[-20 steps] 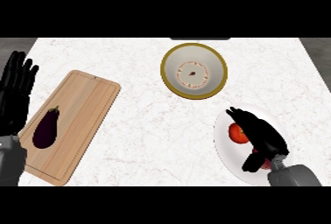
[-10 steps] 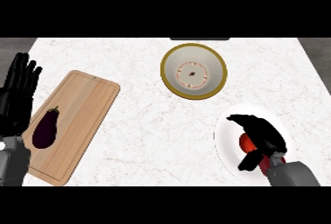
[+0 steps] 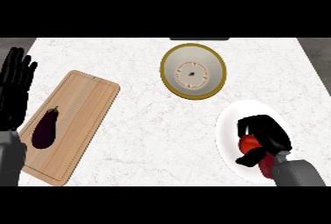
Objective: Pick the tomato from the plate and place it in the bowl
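Head view: my right hand (image 3: 266, 136) curls around the tomato (image 3: 249, 143), which sits on the white plate (image 3: 230, 122); the bowl (image 3: 193, 71) stands apart, farther back; my left hand (image 3: 15, 87) rests spread at the left edge.

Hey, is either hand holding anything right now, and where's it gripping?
The right hand curls round the tomato on the plate, fingers over its top, thumb below. The left hand holds nothing.

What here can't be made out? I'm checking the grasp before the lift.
- Tomato, head view: partly covered by the curled right hand; whether it has left the plate can't be told.
- Plate's lower right part: hidden by the right forearm.
- Small dark mark at the bowl centre: too small to identify.
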Tool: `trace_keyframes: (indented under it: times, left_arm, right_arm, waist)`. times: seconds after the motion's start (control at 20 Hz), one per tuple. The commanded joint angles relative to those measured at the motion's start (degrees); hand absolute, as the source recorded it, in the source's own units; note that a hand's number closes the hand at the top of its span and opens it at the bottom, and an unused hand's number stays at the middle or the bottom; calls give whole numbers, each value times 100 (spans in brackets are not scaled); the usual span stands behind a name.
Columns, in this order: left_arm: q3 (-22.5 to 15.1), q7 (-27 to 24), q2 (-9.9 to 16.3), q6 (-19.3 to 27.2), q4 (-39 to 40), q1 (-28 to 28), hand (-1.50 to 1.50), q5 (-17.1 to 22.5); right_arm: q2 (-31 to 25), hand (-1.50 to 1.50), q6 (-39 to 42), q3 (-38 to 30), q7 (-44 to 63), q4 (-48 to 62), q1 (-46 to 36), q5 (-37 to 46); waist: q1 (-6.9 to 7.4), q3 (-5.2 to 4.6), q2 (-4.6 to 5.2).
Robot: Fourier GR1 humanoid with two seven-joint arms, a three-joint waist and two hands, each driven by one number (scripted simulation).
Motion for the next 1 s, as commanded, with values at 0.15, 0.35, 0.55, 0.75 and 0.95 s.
trace_keyframes:
  times: [0.15, 0.35, 0.55, 0.75, 0.95]
  left_arm:
    - [18, 7, 2, -73, -121, 135, 0, 57]
    - [-36, -48, -135, -16, -101, 129, 0, 39]
    - [-25, -160, -143, -11, 36, 58, 0, -41]
    - [-67, 120, -151, 101, -344, 227, 0, -101]
    - [18, 337, -61, 186, -321, 36, 0, -97]
  right_arm:
    - [-1480, 150, 178, -1814, 66, 1213, 33, -555]
    - [-2133, 150, -130, -2401, -370, 2342, -131, -645]
    - [-2326, 150, -433, -2508, -449, 2559, -374, -561]
    - [-2556, 150, -583, -2812, -308, 1868, -182, -750]
    - [-2689, 150, 306, -3016, -508, 789, -243, -1436]
  waist:
    - [-32, 43, 53]
    - [62, 47, 58]
    - [12, 36, 31]
    - [-30, 31, 4]
    - [-126, 22, -31]
